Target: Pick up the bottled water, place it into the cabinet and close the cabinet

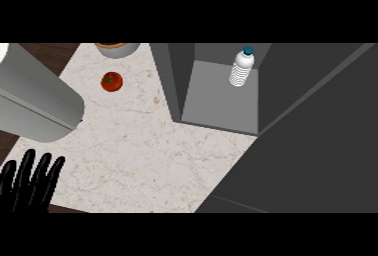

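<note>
One bottled water (241,69) upright inside one open cabinet (221,105); one tomato (111,81).

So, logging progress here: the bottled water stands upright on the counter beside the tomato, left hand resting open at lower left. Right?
Not quite. The head view shows the bottled water standing upright inside the cabinet, not on the counter. The tomato sits on the counter; the left hand does rest open.

Bottled water (241,67) upright inside cabinet (221,100), upper right of centre. Tomato (111,82) on counter (148,155), upper left. Left hand (28,182) lower left corner.
</note>
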Tool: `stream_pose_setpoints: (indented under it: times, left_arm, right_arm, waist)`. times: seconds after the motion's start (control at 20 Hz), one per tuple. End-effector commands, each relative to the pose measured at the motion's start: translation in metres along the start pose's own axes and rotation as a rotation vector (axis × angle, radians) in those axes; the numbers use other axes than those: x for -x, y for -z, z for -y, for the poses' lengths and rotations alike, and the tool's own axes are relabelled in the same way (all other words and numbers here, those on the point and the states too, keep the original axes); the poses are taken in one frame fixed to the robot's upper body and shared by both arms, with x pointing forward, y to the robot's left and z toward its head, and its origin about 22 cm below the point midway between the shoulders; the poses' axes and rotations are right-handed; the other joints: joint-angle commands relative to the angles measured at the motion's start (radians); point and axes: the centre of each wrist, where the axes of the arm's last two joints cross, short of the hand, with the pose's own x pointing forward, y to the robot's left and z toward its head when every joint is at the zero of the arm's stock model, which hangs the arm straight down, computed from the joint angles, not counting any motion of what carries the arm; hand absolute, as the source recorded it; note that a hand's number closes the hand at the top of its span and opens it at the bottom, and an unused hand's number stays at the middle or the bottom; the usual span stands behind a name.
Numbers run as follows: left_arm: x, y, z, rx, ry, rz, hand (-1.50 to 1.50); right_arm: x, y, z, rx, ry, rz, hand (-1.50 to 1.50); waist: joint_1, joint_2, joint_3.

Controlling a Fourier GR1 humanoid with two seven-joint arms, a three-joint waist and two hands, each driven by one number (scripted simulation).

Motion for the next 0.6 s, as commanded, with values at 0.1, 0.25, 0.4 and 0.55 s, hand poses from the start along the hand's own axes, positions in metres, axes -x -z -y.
stream_pose_setpoints:
  times: [0.1,0.25,0.4,0.55]
  left_arm:
    - [-0.002,-0.001,-0.006,-0.015,0.01,-0.008,-1.5]
    - [-0.004,-0.004,-0.005,-0.028,0.014,-0.001,-1.5]
    - [-0.002,-0.007,-0.007,-0.037,0.008,0.001,-1.5]
    - [-0.002,-0.006,-0.008,-0.035,-0.007,0.002,-1.5]
  right_arm:
    - [0.015,0.016,0.019,0.272,0.201,0.067,1.5]
    - [0.02,0.005,0.029,0.405,0.2,0.073,1.5]
    - [0.021,-0.002,0.034,0.5,0.221,0.098,1.5]
    - [0.024,-0.004,0.043,0.585,0.242,0.105,1.5]
  waist:
    - [-0.044,-0.004,0.005]
    - [-0.055,-0.007,0.007]
    - [-0.063,-0.005,0.005]
    - [-0.063,-0.006,0.005]
